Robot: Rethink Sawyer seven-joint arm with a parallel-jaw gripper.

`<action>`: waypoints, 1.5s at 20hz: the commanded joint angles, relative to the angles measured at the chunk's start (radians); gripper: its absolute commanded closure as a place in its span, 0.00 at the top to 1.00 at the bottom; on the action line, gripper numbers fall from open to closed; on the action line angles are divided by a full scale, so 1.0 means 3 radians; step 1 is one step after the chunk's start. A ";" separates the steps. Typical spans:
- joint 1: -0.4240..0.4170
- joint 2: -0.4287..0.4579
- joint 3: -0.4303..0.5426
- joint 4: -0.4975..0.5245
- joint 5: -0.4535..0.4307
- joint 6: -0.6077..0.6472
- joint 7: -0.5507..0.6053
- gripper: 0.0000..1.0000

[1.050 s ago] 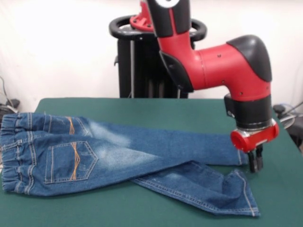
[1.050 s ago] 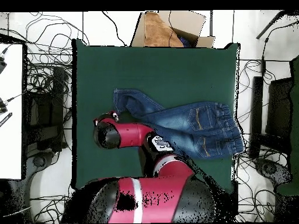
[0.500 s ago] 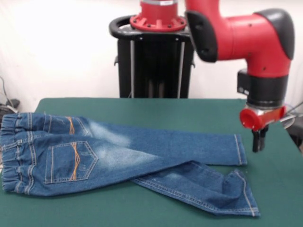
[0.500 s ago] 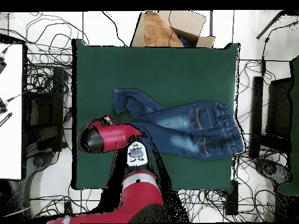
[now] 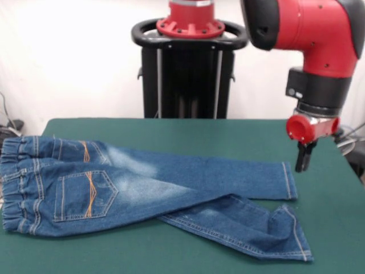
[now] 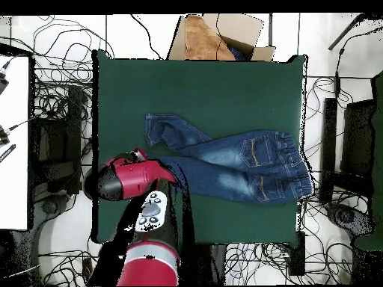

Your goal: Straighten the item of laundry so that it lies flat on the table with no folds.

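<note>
Nearest the front camera lies one leg of the jeans (image 5: 142, 197), its hem (image 5: 293, 237) turned up in a small fold at the cuff. This leg runs slantwise and is crossed over at the knee by the farther leg, which stretches out nearly straight to its own hem (image 5: 288, 180). The waistband (image 5: 12, 185) sits at the opposite end, close to the edge of the green surface (image 5: 188, 134), with the back pockets and their orange stitching facing up. In the overhead view the garment (image 6: 224, 161) lies mid-surface, legs pointing toward the arm's side.

Beyond the farther hem, the gripper (image 5: 304, 158) hangs clear of the cloth, just beside the cuff and above the surface, holding nothing. Its fingers (image 5: 300, 162) look pressed close together, with no gap visible between them.

The job appears unfinished: the legs overlap and the near cuff is folded. The risk, as I judge it, is a pinch on the upper leg that also catches the layer beneath, dragging both and deepening the crossing. A pull taken too near the hem could bunch the cuff instead of flattening it, and a long tug toward the waistband side might slide the waistband off the edge.
</note>
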 commanded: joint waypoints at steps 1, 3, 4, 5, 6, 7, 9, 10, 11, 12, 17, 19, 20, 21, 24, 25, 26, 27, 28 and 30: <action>0.0221 0.0073 -0.0419 -0.0184 0.0106 0.0179 0.0865 0.00; 0.0231 0.0040 -0.0401 -0.0114 0.0112 0.0157 0.0855 0.00; 0.0233 0.0010 -0.0380 -0.0067 0.0122 0.0141 0.0857 0.00; 0.0239 -0.0008 -0.0374 -0.0043 0.0132 0.0138 0.0860 0.00; 0.0265 -0.0029 -0.0378 -0.0020 0.0153 0.0135 0.0885 0.00; 0.0291 -0.0031 -0.0388 -0.0017 0.0171 0.0138 0.0902 0.00; 0.0385 -0.0006 -0.0434 -0.0036 0.0218 0.0162 0.0965 0.00; 0.0428 0.0021 -0.0447 -0.0041 0.0240 0.0148 0.0994 0.00; 0.0471 0.0048 -0.0459 -0.0047 0.0262 0.0134 0.1022 0.00; 0.0504 0.0035 -0.0466 0.0003 0.0275 0.0083 0.1044 0.00; 0.0723 0.0071 -0.0554 0.0079 0.0402 0.0013 0.1163 0.00; 0.0827 0.0103 -0.0588 0.0052 0.0489 0.0076 0.1217 0.00; 0.0553 0.0107 -0.0506 0.0059 0.0430 0.0029 0.1053 0.00; 0.0552 0.0103 -0.0492 0.0137 0.0422 -0.0061 0.1062 0.00; 0.0600 0.0135 -0.0498 0.0288 0.0420 -0.0273 0.1110 0.00; 0.0617 0.0141 -0.0505 0.0311 0.0429 -0.0300 0.1120 0.00; 0.0616 0.0168 -0.0484 0.0340 0.0432 -0.0356 0.1125 0.00; 0.0611 0.0158 -0.0469 0.0374 0.0436 -0.0383 0.1124 0.00; 0.0588 0.0130 -0.0442 0.0454 0.0421 -0.0459 0.1130 0.00; 0.0557 0.0104 -0.0424 0.0560 0.0400 -0.0584 0.1137 0.00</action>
